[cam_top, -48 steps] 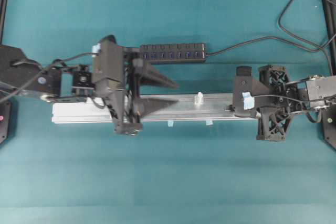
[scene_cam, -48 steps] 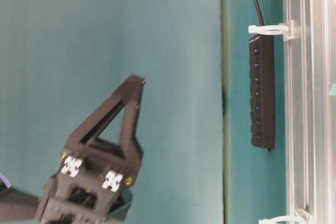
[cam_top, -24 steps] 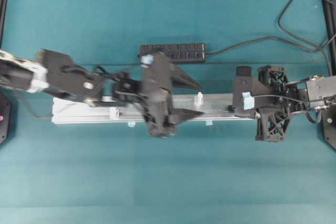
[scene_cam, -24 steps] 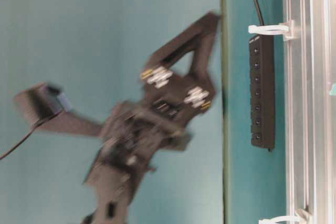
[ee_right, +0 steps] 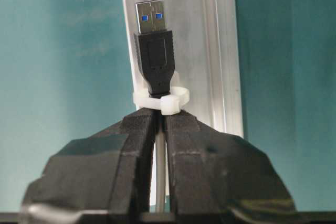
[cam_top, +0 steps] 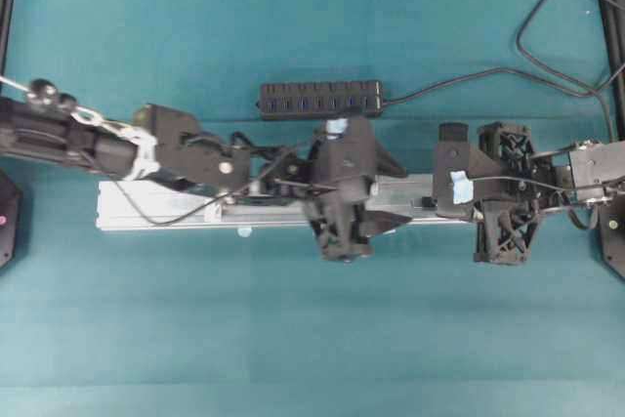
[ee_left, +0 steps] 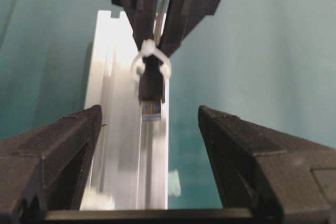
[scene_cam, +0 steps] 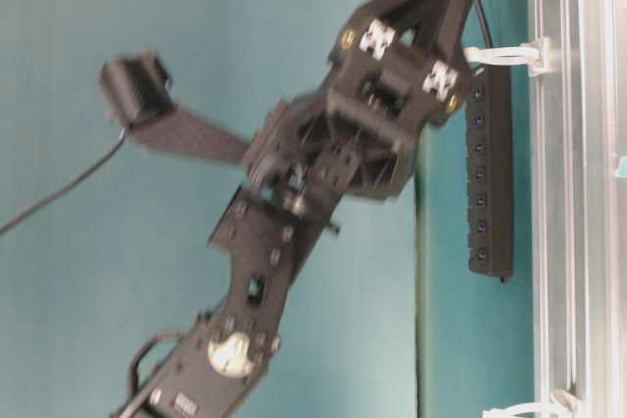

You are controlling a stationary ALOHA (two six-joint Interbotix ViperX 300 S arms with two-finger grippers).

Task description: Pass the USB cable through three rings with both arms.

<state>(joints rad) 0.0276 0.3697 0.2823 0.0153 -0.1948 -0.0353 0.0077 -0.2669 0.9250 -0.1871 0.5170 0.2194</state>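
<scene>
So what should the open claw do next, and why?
Probably ease forward and close on the USB plug. The plug already pokes through a ring, the right gripper holds the cable just behind it, and the left gripper waits open, facing the plug without touching it.

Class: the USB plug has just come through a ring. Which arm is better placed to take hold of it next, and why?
The left. Its left gripper is open, facing the USB plug poking through the ring. The right gripper is shut on the cable behind that ring, so it cannot reach past.
</scene>
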